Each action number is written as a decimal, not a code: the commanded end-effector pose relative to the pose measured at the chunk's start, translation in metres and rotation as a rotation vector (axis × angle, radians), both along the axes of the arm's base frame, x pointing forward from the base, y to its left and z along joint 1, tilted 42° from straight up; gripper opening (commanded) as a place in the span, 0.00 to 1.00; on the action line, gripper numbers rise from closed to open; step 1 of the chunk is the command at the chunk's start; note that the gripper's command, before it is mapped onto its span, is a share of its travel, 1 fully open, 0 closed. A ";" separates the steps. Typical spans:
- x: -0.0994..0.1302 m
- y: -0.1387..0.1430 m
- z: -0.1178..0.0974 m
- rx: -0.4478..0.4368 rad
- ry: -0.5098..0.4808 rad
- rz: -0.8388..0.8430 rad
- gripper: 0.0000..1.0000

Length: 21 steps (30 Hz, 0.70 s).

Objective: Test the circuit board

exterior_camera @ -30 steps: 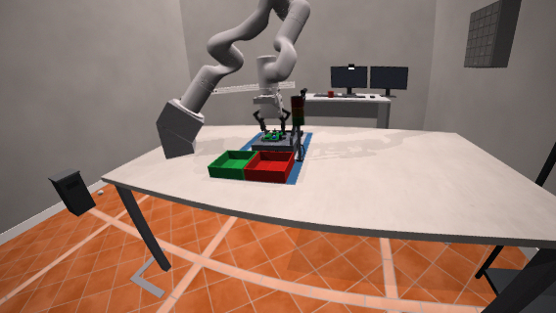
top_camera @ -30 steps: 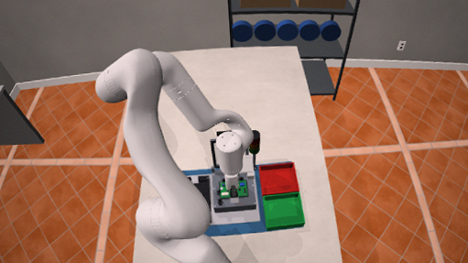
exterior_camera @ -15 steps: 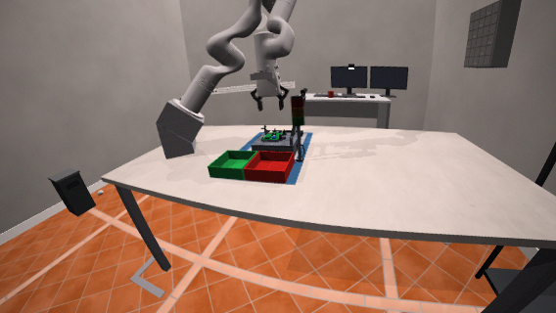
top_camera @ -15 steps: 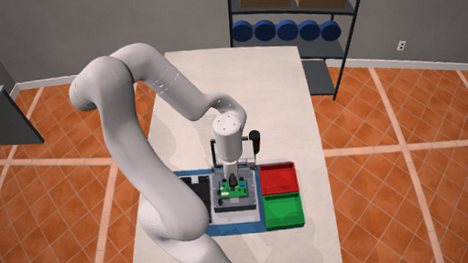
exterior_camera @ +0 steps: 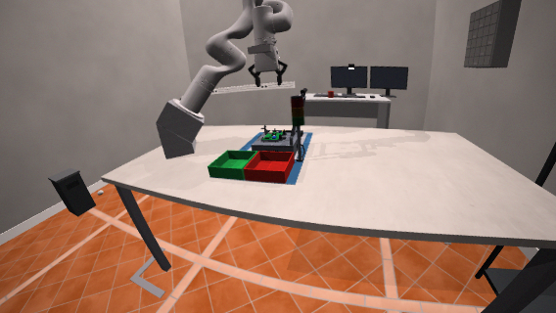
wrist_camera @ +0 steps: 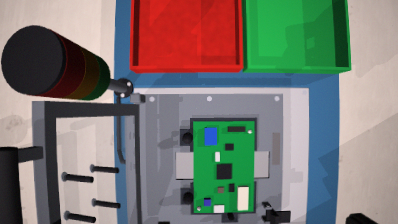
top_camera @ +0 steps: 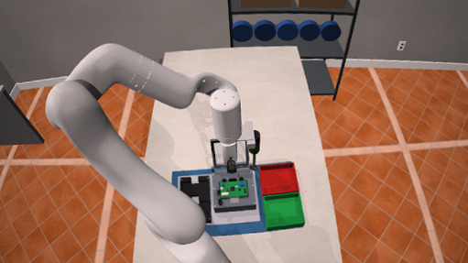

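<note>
The green board (top_camera: 241, 193) (wrist_camera: 210, 165) lies in the tester (top_camera: 235, 208) (exterior_camera: 264, 146) (wrist_camera: 165, 110), component side up. Pin tips show at two opposite corners in the wrist view. Its white connector (wrist_camera: 243, 198) is at the end facing the lone black post (wrist_camera: 230, 217). The lid (top_camera: 213, 155) (wrist_camera: 90, 109) stands open. The hook (wrist_camera: 278, 216) is beside the board's connector end. The signal light (top_camera: 254, 141) (exterior_camera: 298, 111) (wrist_camera: 55, 62) looks unlit. My gripper (top_camera: 231, 169) (exterior_camera: 268, 83) is open and empty, high above the tester.
The red bin (top_camera: 278, 179) (exterior_camera: 268, 171) (wrist_camera: 187, 35) and green bin (top_camera: 283, 211) (exterior_camera: 226, 169) (wrist_camera: 295, 37) stand side by side on the blue mat (top_camera: 241, 228) (wrist_camera: 325, 150). The black tray (top_camera: 191, 187), partly hidden by the arm, is across the tester. The light's pole rises near the lid.
</note>
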<state>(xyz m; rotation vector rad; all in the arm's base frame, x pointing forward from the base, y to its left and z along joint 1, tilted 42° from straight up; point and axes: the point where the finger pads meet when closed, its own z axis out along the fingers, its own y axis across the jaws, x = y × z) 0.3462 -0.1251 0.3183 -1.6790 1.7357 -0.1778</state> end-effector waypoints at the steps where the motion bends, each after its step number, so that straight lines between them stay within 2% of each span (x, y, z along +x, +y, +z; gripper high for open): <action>1: -0.013 -0.008 0.019 0.003 0.001 0.003 1.00; 7: -0.016 -0.010 0.023 0.003 0.001 0.003 1.00; 8: -0.016 -0.010 0.023 0.003 0.001 0.003 0.52; 21: -0.015 -0.011 0.024 0.003 0.001 0.003 0.52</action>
